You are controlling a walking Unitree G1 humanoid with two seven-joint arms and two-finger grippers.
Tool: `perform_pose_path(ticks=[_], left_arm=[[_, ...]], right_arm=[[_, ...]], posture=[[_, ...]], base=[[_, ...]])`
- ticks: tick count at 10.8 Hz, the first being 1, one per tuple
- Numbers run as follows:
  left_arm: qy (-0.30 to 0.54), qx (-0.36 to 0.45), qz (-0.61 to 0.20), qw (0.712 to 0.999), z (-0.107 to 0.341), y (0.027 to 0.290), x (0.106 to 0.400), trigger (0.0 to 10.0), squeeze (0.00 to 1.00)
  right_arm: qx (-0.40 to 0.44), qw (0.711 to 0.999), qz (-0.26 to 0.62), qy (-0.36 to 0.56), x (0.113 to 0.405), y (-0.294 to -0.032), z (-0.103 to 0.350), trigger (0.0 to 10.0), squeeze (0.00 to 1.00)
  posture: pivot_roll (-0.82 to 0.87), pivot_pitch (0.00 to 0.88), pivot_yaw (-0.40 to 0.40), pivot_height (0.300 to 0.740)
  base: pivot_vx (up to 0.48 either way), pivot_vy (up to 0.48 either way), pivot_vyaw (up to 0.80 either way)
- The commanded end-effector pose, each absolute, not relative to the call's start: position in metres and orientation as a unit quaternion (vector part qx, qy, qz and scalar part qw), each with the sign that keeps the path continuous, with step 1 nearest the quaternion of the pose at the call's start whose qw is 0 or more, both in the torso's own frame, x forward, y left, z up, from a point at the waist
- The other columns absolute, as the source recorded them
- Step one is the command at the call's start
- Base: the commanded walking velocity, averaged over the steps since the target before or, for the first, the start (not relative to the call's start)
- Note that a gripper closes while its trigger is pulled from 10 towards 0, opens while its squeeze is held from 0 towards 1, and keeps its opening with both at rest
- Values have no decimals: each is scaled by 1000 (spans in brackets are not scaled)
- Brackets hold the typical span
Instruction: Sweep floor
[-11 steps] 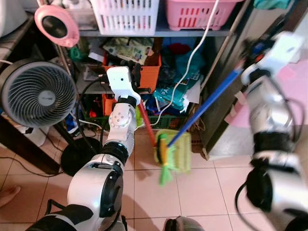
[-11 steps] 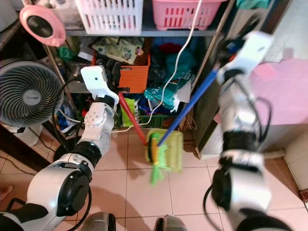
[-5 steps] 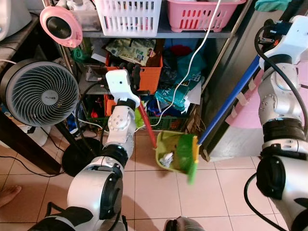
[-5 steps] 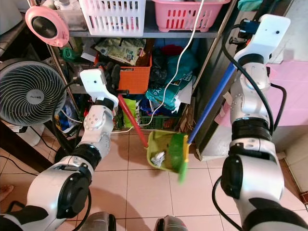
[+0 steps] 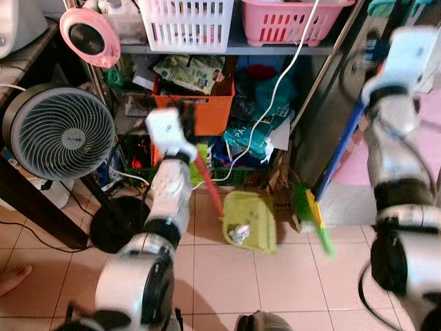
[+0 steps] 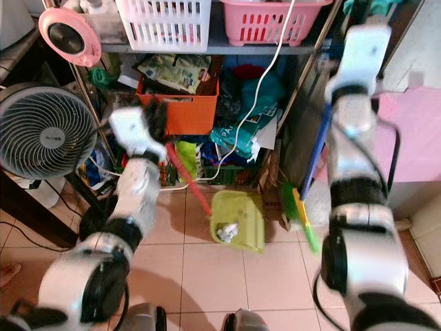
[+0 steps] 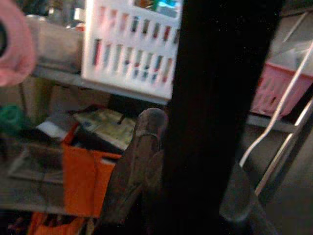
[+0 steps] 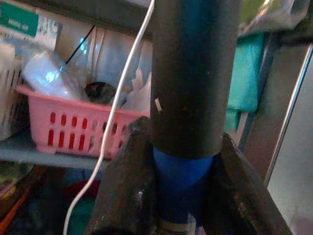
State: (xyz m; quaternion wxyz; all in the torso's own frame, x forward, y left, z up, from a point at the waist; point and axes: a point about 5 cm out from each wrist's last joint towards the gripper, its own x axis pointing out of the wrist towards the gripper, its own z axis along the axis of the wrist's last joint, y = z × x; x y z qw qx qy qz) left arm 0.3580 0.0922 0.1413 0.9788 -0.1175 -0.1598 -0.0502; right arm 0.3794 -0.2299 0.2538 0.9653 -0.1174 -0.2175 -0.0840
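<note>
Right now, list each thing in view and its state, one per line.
Dustpan: flat on the floor, crumpled litter inside.
Broom: head just off the floor, right of the dustpan.
Left gripper: shut on the dustpan's red handle.
Right gripper: shut on the broom's blue handle.
Fan: blades look still.

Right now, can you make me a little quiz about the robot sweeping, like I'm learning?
1. True or false: the green plastic dustpan with the red handle has crumpled rubbish in it.
2. Which arm holds the broom with the blue pole and green bristles: A left, B right?
3. Fill in: the broom's bristles are ____ the dustpan: touching or apart from?

Key: 1 true, a pale crumpled scrap lies inside. 2 B, the right gripper clamps the blue pole. 3 apart from.
</note>
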Motion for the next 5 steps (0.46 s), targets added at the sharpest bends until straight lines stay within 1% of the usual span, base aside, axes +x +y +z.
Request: perform_pose_path(ticks=[1,3,4,5], left_arm=[[-208,-118,-52,970,159,91,358,10000,0],[-210,-115,-36,970,154,96,352,10000,0],[-214,-118,-19,969,156,99,348,10000,0],[-221,-118,-9,968,157,102,343,10000,0]], right_arm=[[-143,957,-72,-244,376,-226,262,10000,0],[-152,966,-46,-205,371,-216,227,10000,0],[-145,974,-26,-170,364,-211,199,10000,0],[-130,980,-18,-150,359,-206,185,10000,0]], posture=[[-93,19,-15,740],[-76,24,-27,740],[-65,23,-29,740],[-64,21,-31,740]], base=[[0,0,0],[0,0,0],[0,0,0],[0,0,0]])
